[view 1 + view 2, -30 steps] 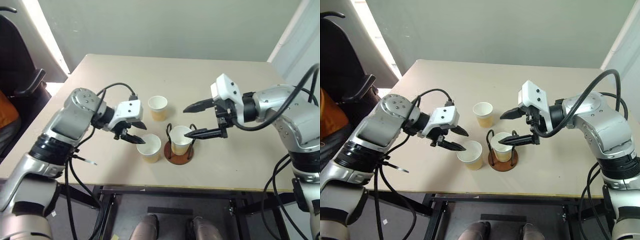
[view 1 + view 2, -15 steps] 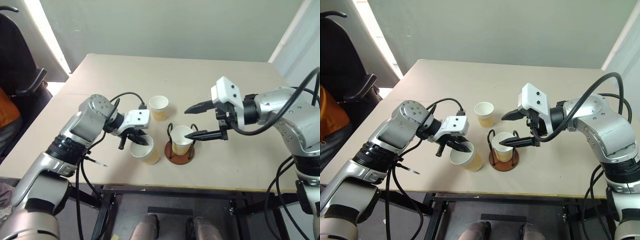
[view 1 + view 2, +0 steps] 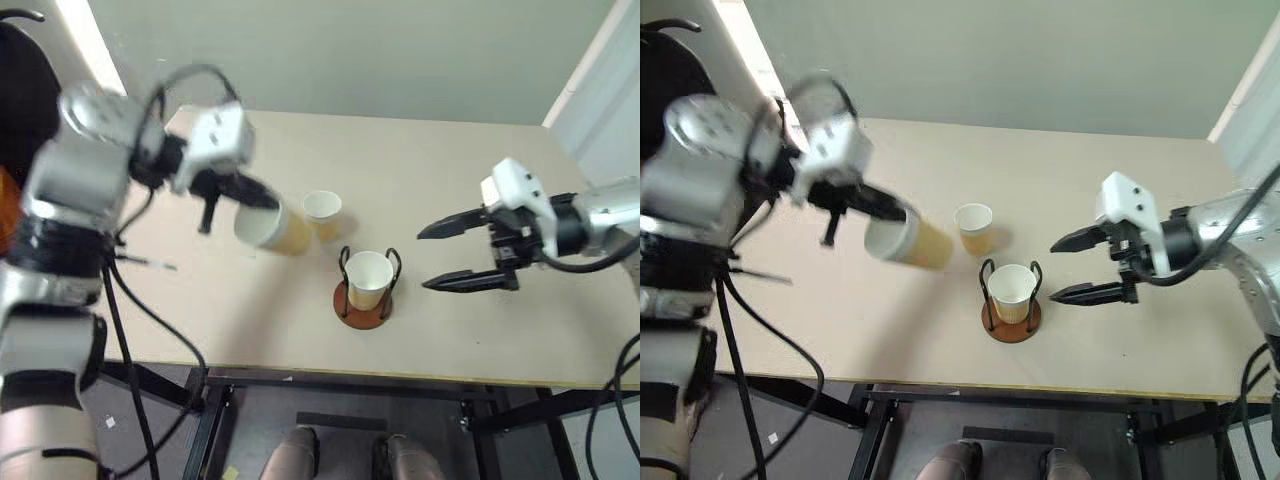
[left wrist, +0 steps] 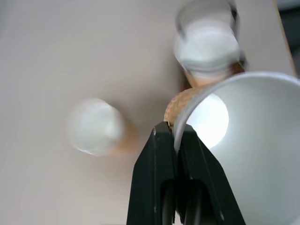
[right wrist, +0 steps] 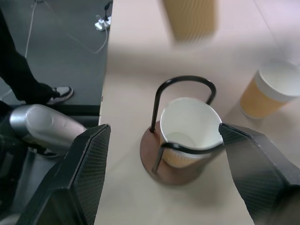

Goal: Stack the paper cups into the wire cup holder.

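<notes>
Beige table (image 3: 480,330), wire cup holder (image 3: 362,300) with one paper cup inside (image 3: 368,277), second cup (image 3: 322,212) standing just behind

No text, label, brand, number or sign can be read anywhere, neither on the paper cups (image 3: 368,279), the wire cup holder (image 3: 361,305), the tabletop (image 3: 450,190) nor the robot's arms.

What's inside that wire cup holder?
One paper cup stands inside the wire cup holder, empty as far as shows. The cup covers the middle of the holder's base.
</notes>
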### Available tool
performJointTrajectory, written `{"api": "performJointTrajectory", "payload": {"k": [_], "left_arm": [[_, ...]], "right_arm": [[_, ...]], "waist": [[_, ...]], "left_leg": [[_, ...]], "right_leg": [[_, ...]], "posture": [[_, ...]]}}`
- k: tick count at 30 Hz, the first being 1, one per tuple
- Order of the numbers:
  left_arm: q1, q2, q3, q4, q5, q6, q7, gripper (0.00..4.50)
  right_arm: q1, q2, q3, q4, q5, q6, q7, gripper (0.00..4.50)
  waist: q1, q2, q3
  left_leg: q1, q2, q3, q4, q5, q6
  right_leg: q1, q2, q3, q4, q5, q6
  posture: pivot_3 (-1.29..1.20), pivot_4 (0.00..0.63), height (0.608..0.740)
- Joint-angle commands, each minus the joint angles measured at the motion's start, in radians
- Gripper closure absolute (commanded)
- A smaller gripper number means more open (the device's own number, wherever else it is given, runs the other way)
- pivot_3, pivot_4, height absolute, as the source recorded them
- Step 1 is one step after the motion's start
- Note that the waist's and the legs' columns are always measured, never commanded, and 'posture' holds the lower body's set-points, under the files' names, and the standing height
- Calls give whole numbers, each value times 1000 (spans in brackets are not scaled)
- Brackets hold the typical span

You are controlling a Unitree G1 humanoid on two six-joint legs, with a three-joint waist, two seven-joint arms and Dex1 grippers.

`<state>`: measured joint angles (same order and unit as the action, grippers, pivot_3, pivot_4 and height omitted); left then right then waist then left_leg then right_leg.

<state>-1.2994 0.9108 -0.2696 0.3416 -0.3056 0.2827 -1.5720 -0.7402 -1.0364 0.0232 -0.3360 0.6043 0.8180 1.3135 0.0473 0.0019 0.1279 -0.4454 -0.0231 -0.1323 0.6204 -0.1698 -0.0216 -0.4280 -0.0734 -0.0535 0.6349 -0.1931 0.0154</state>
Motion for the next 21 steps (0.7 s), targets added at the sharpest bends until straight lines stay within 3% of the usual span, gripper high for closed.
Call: {"api": "performJointTrajectory", "payload": {"k": [1, 4, 7, 11, 21], "left_arm": [[-161, -62, -76, 47, -158, -61, -42, 4461], [-230, -144, -206, 158, -121, -155, -42, 4461], [-293, -227, -294, 270, -127, -192, -42, 4461], [-334, -330, -402, 422, -88, -277, -42, 4461], [-361, -417, -522, 528, -141, -343, -42, 4461]], "right_arm": [[-10, -21, -40, 21, -12, -43, -5, 653], [-19, -12, -32, 20, -14, -49, -23, 653], [0, -15, -40, -11, -1, -42, -35, 653], [33, -34, -61, -39, 4, -34, -50, 653], [98, -64, -111, -114, 37, 14, -108, 653]], "waist": [[5, 1, 0], [6, 8, -3], [7, 9, -1], [7, 8, 0], [14, 9, 0]], "left_leg": [[-2, 0, 0, 2, 0, 0], [-5, -2, 2, 10, -4, 2], [-6, -2, 4, 14, -8, 12], [-11, -1, 7, 20, -8, 10], [-16, -1, 14, 28, -18, 11]], "right_leg": [[0, 0, 0, -1, 1, 2], [3, -1, 2, -7, 6, 9], [4, -2, 4, -8, 9, 15], [1, -2, 4, -9, 14, 23], [1, -2, 10, -9, 10, 36]], "posture": [[0, 150, 740], [0, 150, 740], [0, 150, 740], [0, 150, 740], [0, 150, 740]]}}
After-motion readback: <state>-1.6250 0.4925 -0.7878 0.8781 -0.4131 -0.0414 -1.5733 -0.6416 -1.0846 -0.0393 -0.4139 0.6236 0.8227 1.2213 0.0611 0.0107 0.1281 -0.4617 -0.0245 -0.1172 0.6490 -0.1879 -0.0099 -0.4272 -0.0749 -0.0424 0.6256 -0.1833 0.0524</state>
